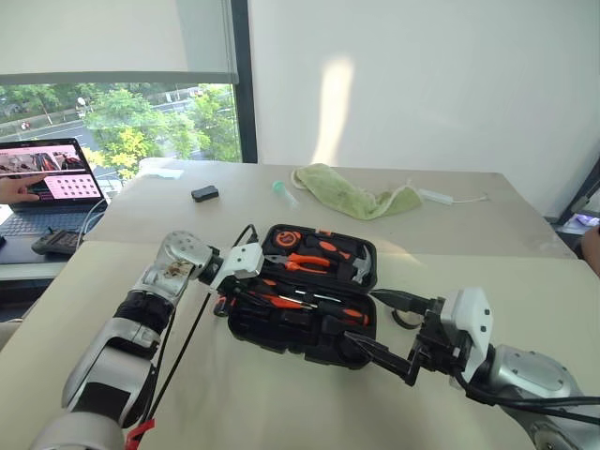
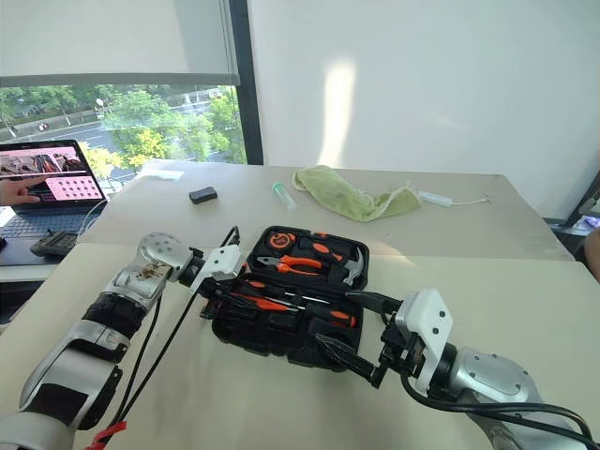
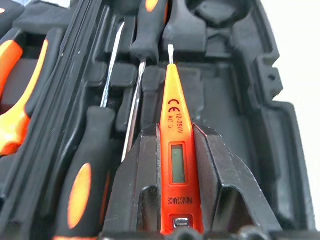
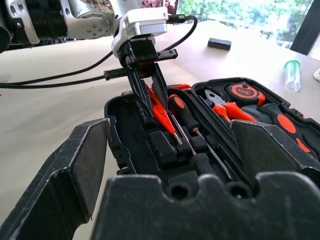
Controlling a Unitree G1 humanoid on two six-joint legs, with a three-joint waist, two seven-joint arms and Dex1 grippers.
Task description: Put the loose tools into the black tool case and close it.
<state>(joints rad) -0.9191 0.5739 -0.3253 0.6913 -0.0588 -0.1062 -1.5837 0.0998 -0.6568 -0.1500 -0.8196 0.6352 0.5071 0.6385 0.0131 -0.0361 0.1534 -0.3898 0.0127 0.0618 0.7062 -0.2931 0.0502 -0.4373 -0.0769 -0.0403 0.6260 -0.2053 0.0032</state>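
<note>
The black tool case (image 1: pixel 281 339) lies open on the table, lid half away from me. My left gripper (image 1: pixel 246 292) hangs over the left end of the near half, shut on the slim orange tester pen (image 3: pixel 176 150), whose metal tip points along the moulded slots. Two screwdrivers (image 3: pixel 90 170) with orange-and-black handles lie in slots right beside the pen. My right gripper (image 1: pixel 361 319) is open at the case's near right corner, nothing between its fingers (image 4: pixel 75 165).
Pliers (image 1: pixel 305 264), a hammer (image 1: pixel 361 265) and a tape measure (image 1: pixel 289 238) sit in the lid half. Farther back lie a green cloth (image 1: pixel 352 197), a small black box (image 1: pixel 204 193) and a clear tube (image 1: pixel 284 192). A laptop (image 1: pixel 47 178) with a person's hand (image 1: pixel 14 190) is at far left.
</note>
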